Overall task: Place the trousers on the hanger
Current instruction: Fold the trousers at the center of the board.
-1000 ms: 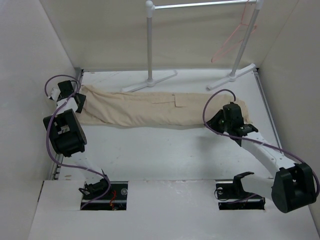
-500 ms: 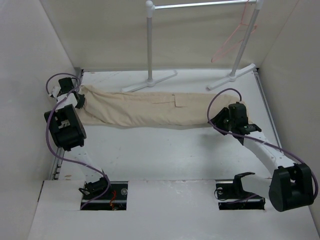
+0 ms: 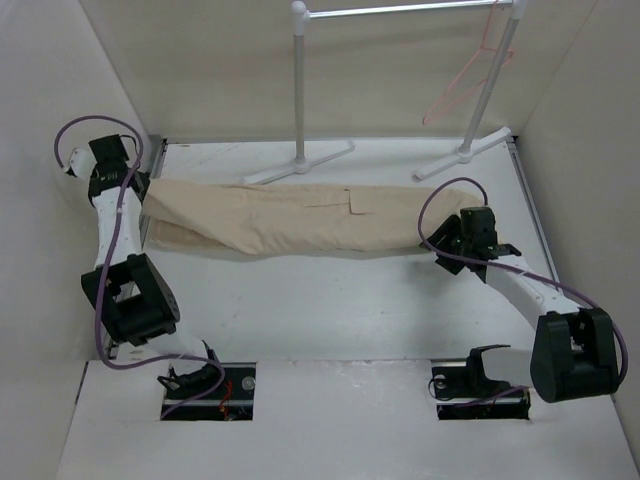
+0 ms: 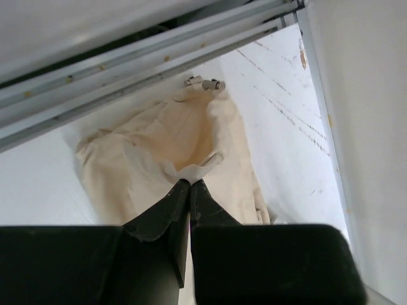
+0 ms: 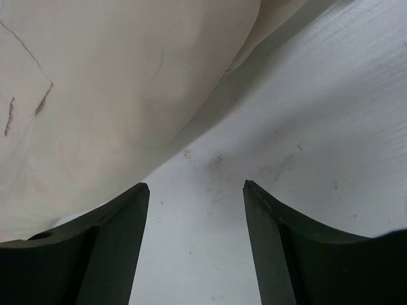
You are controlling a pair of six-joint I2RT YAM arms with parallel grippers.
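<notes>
From above, the trousers lie in a long beige band across the far half of the desk, running from its left edge almost to its right edge, with a thigh pocket flap showing near the middle. The left end is lifted and bunched where my left claw meets it. My right claw sits at the right end of the cloth. The pink hanger hangs on the white rack over the far right corner, well apart from the trousers.

In my left wrist view, my left claw is shut tight on a pinched fold of the trousers, which spread in crumpled folds beyond the tips, near the far left corner.

In my right wrist view, my right claw stands wide apart over bare desk, holding nothing. The smooth edge of the trousers lies just beyond, on the left finger's side.
</notes>
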